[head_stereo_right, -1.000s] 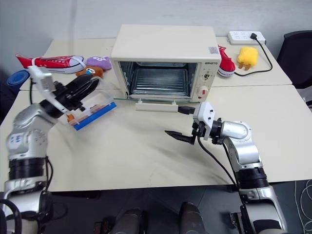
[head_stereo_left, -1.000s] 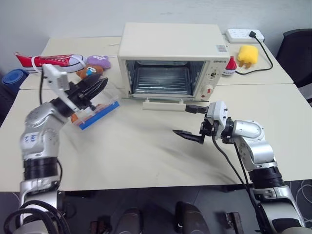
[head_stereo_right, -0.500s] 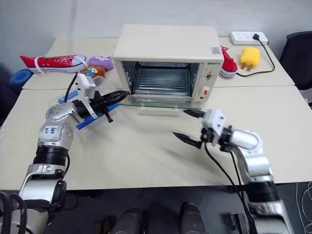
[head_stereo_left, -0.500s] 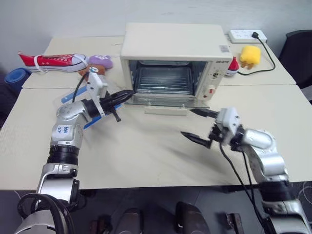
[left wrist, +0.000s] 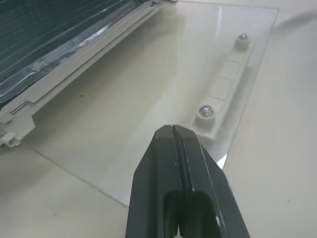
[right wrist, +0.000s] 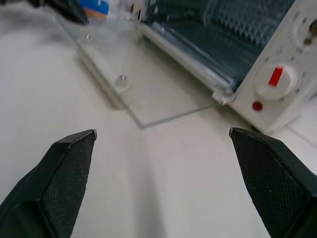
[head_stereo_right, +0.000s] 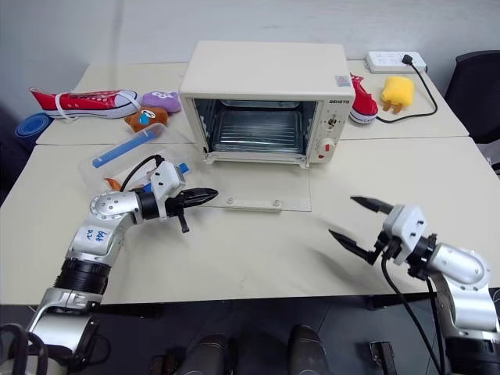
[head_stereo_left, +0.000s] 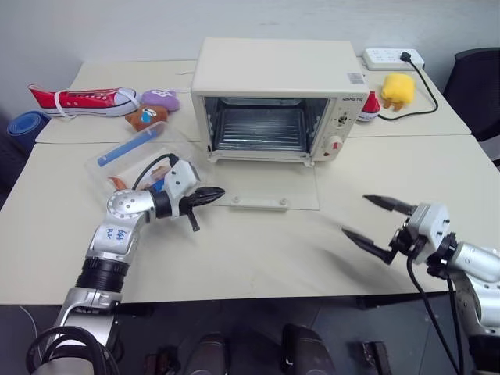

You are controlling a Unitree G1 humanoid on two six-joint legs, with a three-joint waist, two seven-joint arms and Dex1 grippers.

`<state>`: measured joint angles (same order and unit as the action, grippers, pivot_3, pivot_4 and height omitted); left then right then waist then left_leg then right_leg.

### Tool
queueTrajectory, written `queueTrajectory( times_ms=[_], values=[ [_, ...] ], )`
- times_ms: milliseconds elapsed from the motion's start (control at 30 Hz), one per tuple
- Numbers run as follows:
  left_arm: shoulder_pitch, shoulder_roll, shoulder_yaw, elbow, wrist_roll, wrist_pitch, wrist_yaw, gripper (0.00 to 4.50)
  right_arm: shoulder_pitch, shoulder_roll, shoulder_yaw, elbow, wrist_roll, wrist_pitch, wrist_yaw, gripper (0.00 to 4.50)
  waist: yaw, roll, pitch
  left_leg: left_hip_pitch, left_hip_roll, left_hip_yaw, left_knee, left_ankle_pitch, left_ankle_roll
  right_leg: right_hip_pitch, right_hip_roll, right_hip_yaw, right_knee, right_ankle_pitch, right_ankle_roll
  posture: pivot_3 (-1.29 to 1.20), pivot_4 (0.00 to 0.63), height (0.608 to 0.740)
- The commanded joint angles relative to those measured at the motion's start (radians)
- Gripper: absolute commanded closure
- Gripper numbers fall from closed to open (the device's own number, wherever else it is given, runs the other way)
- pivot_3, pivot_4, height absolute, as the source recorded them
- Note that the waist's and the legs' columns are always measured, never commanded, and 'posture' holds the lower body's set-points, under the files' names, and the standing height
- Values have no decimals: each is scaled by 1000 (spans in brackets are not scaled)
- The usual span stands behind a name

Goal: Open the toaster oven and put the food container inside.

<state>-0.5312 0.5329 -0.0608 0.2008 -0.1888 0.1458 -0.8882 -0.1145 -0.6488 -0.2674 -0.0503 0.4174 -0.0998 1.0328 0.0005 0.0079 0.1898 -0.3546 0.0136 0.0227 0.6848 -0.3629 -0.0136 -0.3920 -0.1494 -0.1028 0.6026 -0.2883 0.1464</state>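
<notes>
Toaster oven (head_stereo_left: 277, 98) sitting at the back middle of the table (head_stereo_left: 258, 258), glass door (head_stereo_left: 266, 186) dropped flat onto the tabletop, cream handle (head_stereo_left: 256, 202) along its front edge. Empty rack visible inside.

Left gripper (head_stereo_left: 209, 194) pinched fully together, nothing between the fingers, tips hovering right at the left front corner of the flat door, just beside the handle's end. Same in the left wrist view: black fingers (left wrist: 181, 183) pressed tight, pointing at the glass corner.

Food container (head_stereo_left: 133, 160) lying on the table left of the oven, behind the left forearm, well clear of the tips.

Right gripper (head_stereo_left: 376, 221) spread wide, holding nothing, off to the right of the door and well apart from the container.
</notes>
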Motion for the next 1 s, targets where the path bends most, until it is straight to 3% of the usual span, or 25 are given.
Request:
queueTrajectory(
  times_ms=[33, 100, 200, 333, 467, 533, 633, 733, 867, 1000],
  values=[
    [52, 9, 5, -96, 30, -11, 46, 4308, -52, 34, 22, -35, 50, 25, -23, 0, 0, 0, 0, 0, 0, 0, 0, 0, 0, 0, 0, 0, 0, 0, 0, 0, 150, 740],
    [101, -18, 52, -162, -13, -17, 80, 3853, -83, 57, 46, -40, 66, 38, -21, 0, 0, 0, 0, 0, 0, 0, 0, 0, 0, 0, 0, 0, 0, 0, 0, 0, 150, 740],
    [229, -46, 180, -357, -185, 15, 88, 2959, -122, 92, 84, -69, 90, 52, -14, 0, -1, 0, 0, -1, 0, 0, 0, 0, 0, 0, 0, 0, 0, 0, 0, 0, 150, 740],
    [453, 5, 398, -568, -378, 178, 136, 1764, -137, 118, 119, -95, 110, 58, -1, 0, -5, 0, 0, -1, 1, -2, -1, 0, 0, -1, 0, 0, -1, 0, 0, 0, 150, 740],
    [646, 12, 679, -628, -474, 266, 260, 563, -152, 136, 126, -84, 136, 72, 3, 0, -3, 0, 0, 0, 1, -1, 0, 0, 0, 1, 0, 0, -1, 0, 0, 0, 150, 740],
    [718, -4, 861, -572, -541, 347, 384, 40, -179, 153, 132, -64, 114, 10, 14, 0, 0, 0, 0, 0, 1, -2, 0, -1, 0, 1, 0, 0, -1, 0, 0, 0, 150, 740],
    [787, 4, 990, -521, -618, 481, 493, 40, -222, 176, 144, -33, 86, -60, 26, 0, -2, 0, 0, 0, 1, -2, 0, -1, 0, 0, 0, 0, -1, 0, -1, 0, 150, 740],
    [768, 22, 1009, -532, -677, 598, 596, 40, -239, 176, 161, 3, 57, -114, 54, 0, 15, -2, -1, 0, 1, -2, 0, -1, 0, 1, -1, 0, -1, 0, -1, 0, 150, 740],
    [586, 161, 1015, -474, -993, 906, 806, 40, -247, 167, 167, 23, 71, -117, 82, 0, 28, -8, -3, 0, 1, -6, 2, -1, 0, 2, -1, -1, 1, 0, -1, 0, 150, 740],
    [389, 296, 956, -343, -1038, 1037, 957, 40, -232, 156, 172, 31, 75, -112, 110, 0, 16, -9, -4, 0, 1, -13, 2, -1, -1, 1, 0, 1, 3, 0, -2, 0, 150, 740]
  ],
)
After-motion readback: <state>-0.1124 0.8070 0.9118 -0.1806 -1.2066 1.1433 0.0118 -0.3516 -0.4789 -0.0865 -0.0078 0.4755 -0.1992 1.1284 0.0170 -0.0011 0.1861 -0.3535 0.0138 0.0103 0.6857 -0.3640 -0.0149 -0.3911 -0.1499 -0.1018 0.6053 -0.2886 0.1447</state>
